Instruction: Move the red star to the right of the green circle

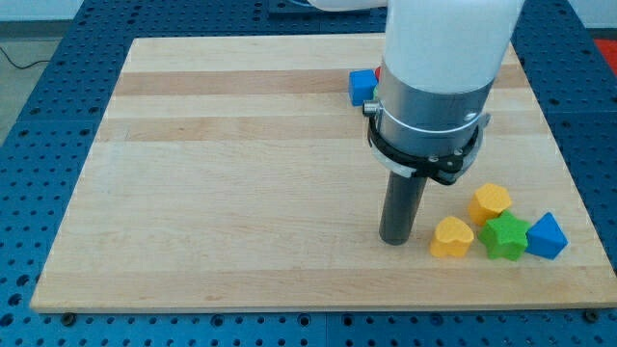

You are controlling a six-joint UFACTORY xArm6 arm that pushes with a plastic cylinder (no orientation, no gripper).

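My tip [395, 240] rests on the wooden board [231, 193], right of centre and near the view's bottom. A small sliver of red [378, 71] shows at the top, beside a blue block [362, 87]. The arm's body hides most of the red piece, so its shape cannot be made out. No green circle shows; the arm covers part of the board's upper right. The tip is far below the red sliver. It stands just left of a yellow heart [451, 237], with a small gap between them.
A cluster lies at the lower right: the yellow heart, a yellow hexagon [490, 201], a green star [505, 237] and a blue triangular block [547, 236]. The cluster is close to the board's right and bottom edges. A blue perforated table surrounds the board.
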